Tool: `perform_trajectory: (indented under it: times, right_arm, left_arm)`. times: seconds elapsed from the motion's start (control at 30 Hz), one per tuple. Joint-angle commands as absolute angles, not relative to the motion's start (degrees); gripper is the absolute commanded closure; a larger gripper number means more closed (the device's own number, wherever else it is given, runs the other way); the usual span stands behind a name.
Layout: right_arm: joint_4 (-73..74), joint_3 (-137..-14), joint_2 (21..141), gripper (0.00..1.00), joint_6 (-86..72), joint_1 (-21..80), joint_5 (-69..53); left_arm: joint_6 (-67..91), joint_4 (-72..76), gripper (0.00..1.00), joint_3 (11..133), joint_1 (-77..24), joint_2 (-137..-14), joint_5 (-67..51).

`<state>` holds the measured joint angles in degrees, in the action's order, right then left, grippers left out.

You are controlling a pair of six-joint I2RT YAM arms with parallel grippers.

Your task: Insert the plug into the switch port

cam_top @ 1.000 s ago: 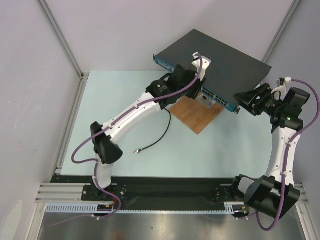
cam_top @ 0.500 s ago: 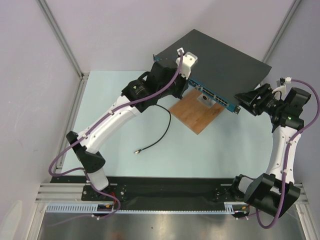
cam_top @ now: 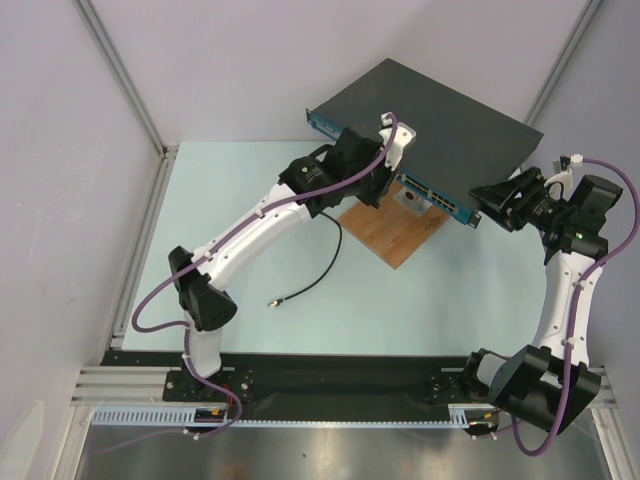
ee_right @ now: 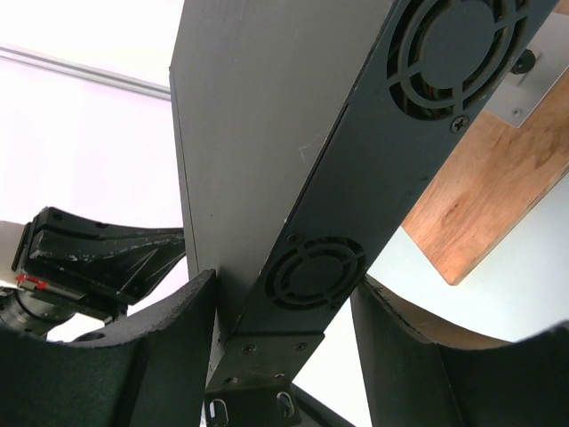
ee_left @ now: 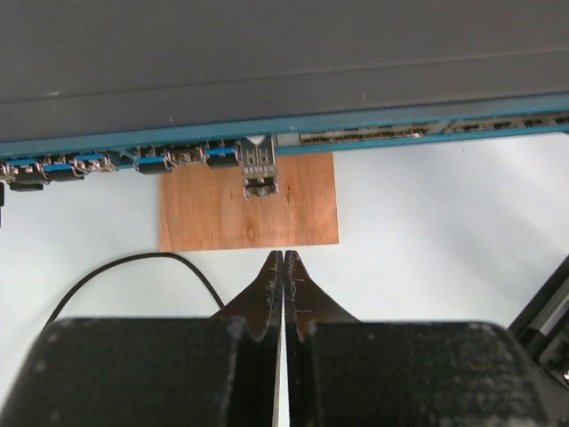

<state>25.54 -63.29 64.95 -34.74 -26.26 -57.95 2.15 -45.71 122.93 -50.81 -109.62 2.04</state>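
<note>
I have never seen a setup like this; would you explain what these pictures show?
Two robot arms are bolted to a pale table. One picture looks down from above; the others come from a camera on each wrist. A switch is up above the table; on the table lie a wooden board under the switch's front edge, and a loose black cable. The left gripper is shut and empty, facing a plug sticking out of a port. The right gripper straddles the switch's end; whether it squeezes, I cannot tell.
</note>
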Motion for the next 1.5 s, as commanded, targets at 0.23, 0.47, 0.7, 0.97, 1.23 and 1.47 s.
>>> perform_trajectory:
  times: [0.23,0.47,0.7,0.97,1.23,1.47]
  right_arm:
    - [22.24,-65.3,66.09,1.0,-30.5,-25.58,-59.06]
    - [22.67,-65.3,66.09,1.0,-30.15,-25.58,-59.06]
    - [22.94,-65.04,66.18,1.0,-29.97,-25.66,-58.98]
    - [23.47,-64.86,66.09,1.0,-29.53,-25.75,-59.06]
    - [23.55,-64.78,66.45,1.0,-29.09,-25.66,-58.97]
    - [23.38,-64.51,66.8,1.0,-29.09,-25.58,-58.89]
  left_arm:
    - [2.99,-42.1,1.0,129.02,-50.54,-112.06,6.24]
    - [2.55,-40.08,1.0,129.73,-50.54,-113.9,7.29]
    - [3.16,-36.74,1.0,129.9,-50.45,-114.61,7.82]
    - [3.78,-33.05,0.99,132.8,-50.45,-117.24,7.73]
    - [2.64,-28.05,1.0,134.91,-50.45,-119.0,7.3]
    - [2.29,-24.35,1.0,139.13,-50.45,-121.9,7.47]
